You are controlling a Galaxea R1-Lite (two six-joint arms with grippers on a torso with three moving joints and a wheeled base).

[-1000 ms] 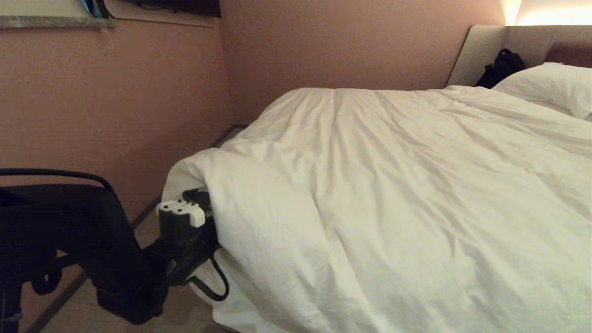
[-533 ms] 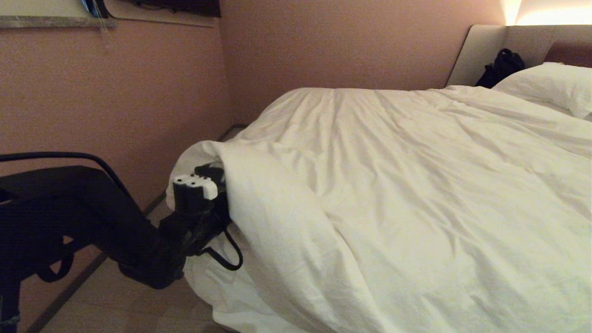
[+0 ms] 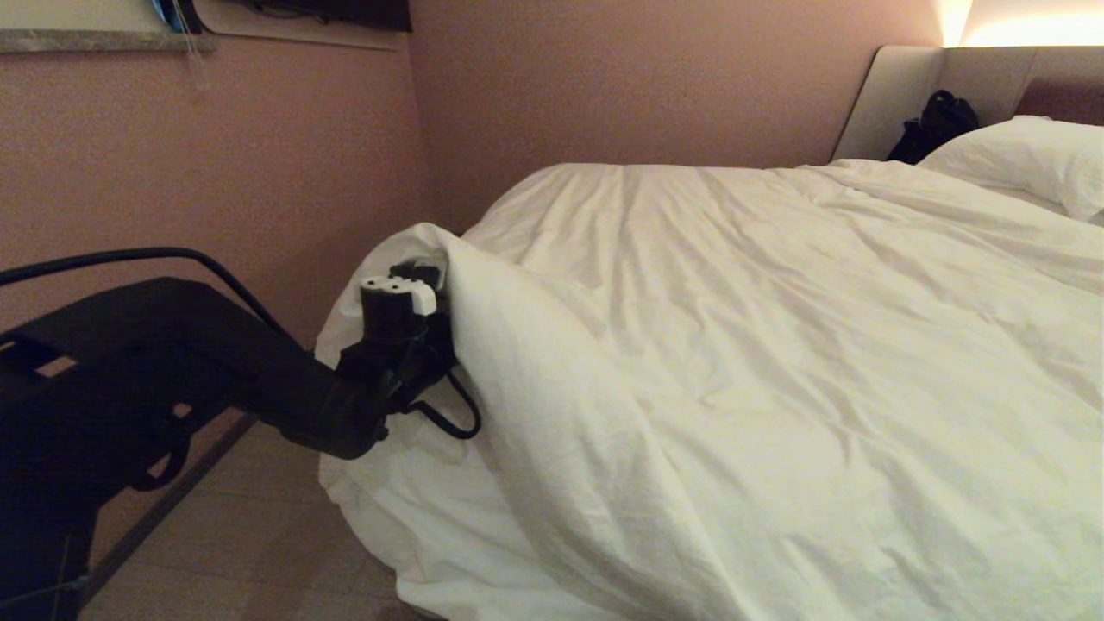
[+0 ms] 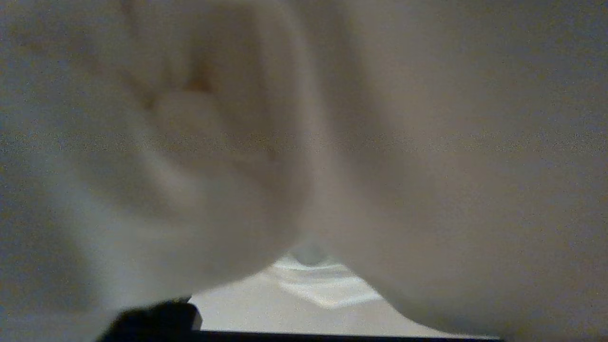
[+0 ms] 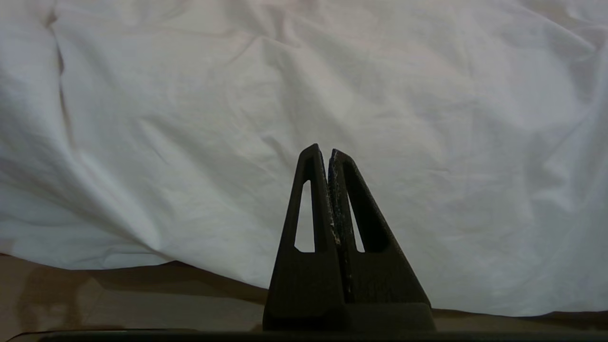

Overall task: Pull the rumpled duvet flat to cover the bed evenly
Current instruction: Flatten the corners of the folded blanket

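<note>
The white duvet (image 3: 733, 345) lies wrinkled over the bed (image 3: 897, 95), and its near left corner hangs down toward the floor. My left gripper (image 3: 427, 274) is raised at that corner, pushed up under a fold of the cover that drapes over its tip. In the left wrist view the duvet (image 4: 427, 142) fills nearly everything, pressed close to the camera. The right gripper (image 5: 323, 152) is shut and empty, facing the duvet's hanging side (image 5: 237, 118) just above the floor. It does not show in the head view.
A pink wall (image 3: 216, 172) runs close along the bed's left side, leaving a narrow strip of floor (image 3: 241, 535). A white pillow (image 3: 1026, 159) and a black bag (image 3: 936, 125) sit by the headboard at the far right.
My left arm has risen and reached farther along the bed's corner. The duvet fold over it has lifted higher with it. The right gripper has not moved.
</note>
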